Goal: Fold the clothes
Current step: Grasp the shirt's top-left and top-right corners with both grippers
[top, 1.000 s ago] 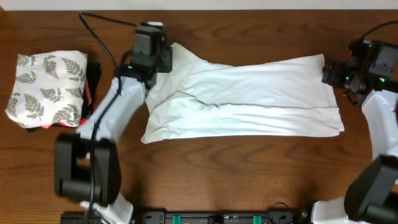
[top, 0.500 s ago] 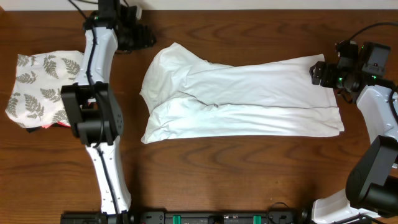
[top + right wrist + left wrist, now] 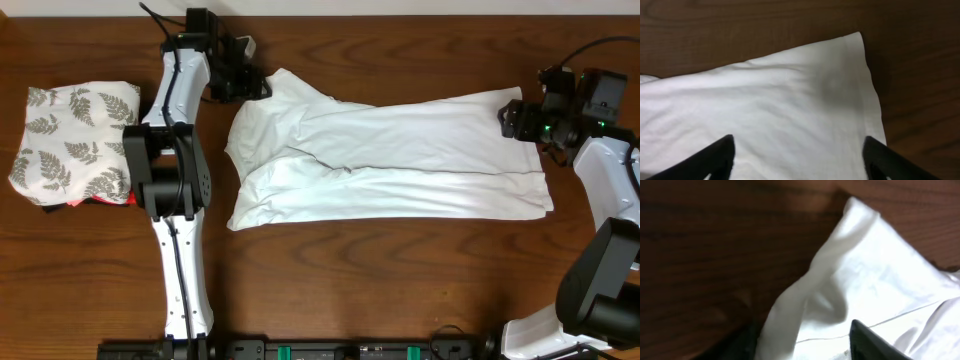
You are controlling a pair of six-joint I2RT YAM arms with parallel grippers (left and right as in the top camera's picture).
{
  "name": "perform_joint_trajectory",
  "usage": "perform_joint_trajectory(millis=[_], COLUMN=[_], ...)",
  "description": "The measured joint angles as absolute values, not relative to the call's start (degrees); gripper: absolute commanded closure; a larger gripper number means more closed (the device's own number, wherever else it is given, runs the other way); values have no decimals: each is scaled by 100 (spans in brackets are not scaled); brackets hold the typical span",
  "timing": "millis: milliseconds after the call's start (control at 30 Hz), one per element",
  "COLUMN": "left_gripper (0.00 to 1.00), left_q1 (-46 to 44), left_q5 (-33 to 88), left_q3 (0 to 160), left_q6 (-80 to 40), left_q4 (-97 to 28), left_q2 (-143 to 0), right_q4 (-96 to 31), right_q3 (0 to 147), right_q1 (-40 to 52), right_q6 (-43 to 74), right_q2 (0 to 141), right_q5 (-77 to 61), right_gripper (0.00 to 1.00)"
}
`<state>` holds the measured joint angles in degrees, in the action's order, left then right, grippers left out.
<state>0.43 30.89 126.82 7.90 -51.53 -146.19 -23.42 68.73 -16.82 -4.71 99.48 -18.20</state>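
Right of fern-print cloth (image 3: 75, 140), on counter (image 3: 400, 270): white T-shirt (image 3: 400, 160) spread flat. Left end effector (image 3: 805, 340) at shirt corner nearest cloth, released, astride edge. Right end effector (image 3: 797, 150) over corner farthest from cloth, released.

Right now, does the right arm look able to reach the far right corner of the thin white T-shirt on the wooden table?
Probably yes. The right gripper stands open right by that corner of the thin white T-shirt, with nothing in between.
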Motion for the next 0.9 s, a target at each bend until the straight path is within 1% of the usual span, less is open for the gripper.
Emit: perform_joint_trajectory(millis=[33, 67, 100, 133, 267, 300, 333, 367, 433, 467, 500, 533, 567, 633, 700, 767, 900], left_gripper=[75, 80, 81, 85, 86, 86, 87, 87, 87, 87, 87, 87, 88, 88, 88, 88, 88], left_q1=[30, 27, 21, 19, 16, 16, 16, 16, 16, 14, 14, 14, 14, 14, 14, 14, 14], left_q5=[3083, 3070, 3065, 3063, 3046, 3046, 3046, 3046, 3026, 2989, 2954, 2910, 2860, 2803, 2775, 2759, 2718], left_q3=[12682, 12682, 12685, 12685, 12685, 12685, 12685, 12685, 12685, 12685, 12685, 12685, 12685, 12685, 12685, 12685, 12685], left_q6=[812, 840, 867, 897, 928, 928, 926, 926, 928, 926, 926, 926, 926, 923, 926, 926, 926], left_q4=[-5183, -5210, -5236, -5277, -5408, -5424, -5450, -5502, -5583, -5638, -5714, -5806, -5885, -5992, -6069, -6128, -6152], left_q2=[-14619, -14619, -14619, -14619, -14619, -14619, -14619, -14619, -14619, -14619, -14619, -14619, -14619, -14619, -14619, -14619, -14619], right_q4=[-2344, -2346, -2344, -2346, -2307, -2285, -2263, -2248, -2204, -2165, -2097, -1994, -1861, -1498, -1155, -727, 84], right_q3=[6873, 6873, 6873, 6873, 6873, 6873, 6873, 6873, 6873, 6873, 6873, 6873, 6873, 6873, 6871, 6860, 6855], right_q1=[-1682, -1682, -1682, -1682, -1682, -1682, -1682, -1682, -1693, -1702, -1717, -1745, -1782, -1894, -2008, -2145, -2311], right_q6=[-482, -493, -504, -502, -499, -499, -502, -513, -421, -373, -318, -242, -163, -40, 62, 97, 123], right_q2=[9948, 9948, 9948, 9948, 9948, 9948, 9953, 9961, 10016, 10068, 10154, 10259, 10381, 10674, 10914, 11159, 11487], right_q5=[-1815, -1800, -1774, -1723, -1476, -1424, -1365, -1332, -1302, -1306, -1334, -1378, -1437, -1579, -1702, -1785, -2091], right_gripper=[32, 36, 37, 39, 45, 48, 57, 69, 73, 73, 70, 62, 52, 41, 33, 30, 28])
